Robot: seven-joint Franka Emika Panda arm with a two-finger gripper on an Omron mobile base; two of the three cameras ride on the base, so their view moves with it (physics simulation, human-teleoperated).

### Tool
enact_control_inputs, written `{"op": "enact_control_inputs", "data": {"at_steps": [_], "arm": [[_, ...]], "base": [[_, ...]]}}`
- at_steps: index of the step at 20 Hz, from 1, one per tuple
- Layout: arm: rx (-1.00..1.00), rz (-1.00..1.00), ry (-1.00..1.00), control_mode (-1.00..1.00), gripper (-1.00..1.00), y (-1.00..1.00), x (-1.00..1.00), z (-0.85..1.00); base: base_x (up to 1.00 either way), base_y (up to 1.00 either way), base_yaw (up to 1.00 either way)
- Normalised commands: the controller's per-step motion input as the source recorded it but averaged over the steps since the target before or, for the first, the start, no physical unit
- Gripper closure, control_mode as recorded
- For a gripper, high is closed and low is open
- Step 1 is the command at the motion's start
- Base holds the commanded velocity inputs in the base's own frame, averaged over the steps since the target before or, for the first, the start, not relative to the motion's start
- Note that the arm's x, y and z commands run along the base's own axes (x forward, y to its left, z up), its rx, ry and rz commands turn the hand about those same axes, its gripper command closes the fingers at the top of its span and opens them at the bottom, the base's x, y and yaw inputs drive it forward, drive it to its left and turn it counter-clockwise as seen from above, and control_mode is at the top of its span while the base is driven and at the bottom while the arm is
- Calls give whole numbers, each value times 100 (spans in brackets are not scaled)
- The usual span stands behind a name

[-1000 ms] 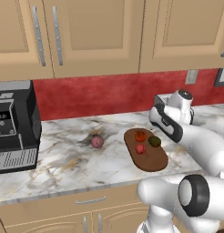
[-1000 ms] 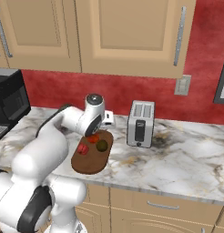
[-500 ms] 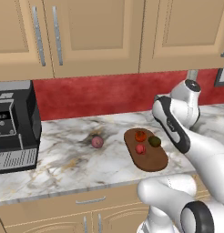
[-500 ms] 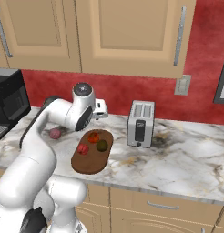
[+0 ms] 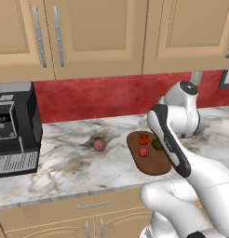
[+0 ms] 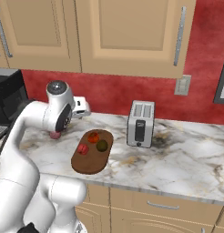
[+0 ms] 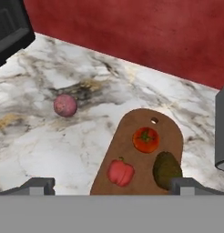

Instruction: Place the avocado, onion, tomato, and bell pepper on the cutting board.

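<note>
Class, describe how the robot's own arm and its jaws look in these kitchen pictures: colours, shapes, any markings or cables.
The arm is built of smooth, rounded glossy white segments, with dark grey to black bands and round caps at the joints. No loose cables or readable markings show. The gripper ends in two small, blocky dark grey finger tips.

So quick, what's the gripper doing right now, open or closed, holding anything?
Gripper: open and holding nothing, above the cutting board.
</note>
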Motion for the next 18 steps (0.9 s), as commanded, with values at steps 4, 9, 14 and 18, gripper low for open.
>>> {"op": "enact_control_inputs", "data": {"at_steps": [4, 9, 14, 18], "arm": [[-7, 0, -5, -100, -100, 72, -42, 9], [-6, 0, -4, -100, -100, 66, -29, 1], [-3, 0, -1, -100, -100, 44, 3, 0], [0, -1, 4, -100, -100, 40, 38, 0]], "base": [[0, 0, 0], [0, 0, 0], [0, 0, 0], [0, 0, 0]]}}
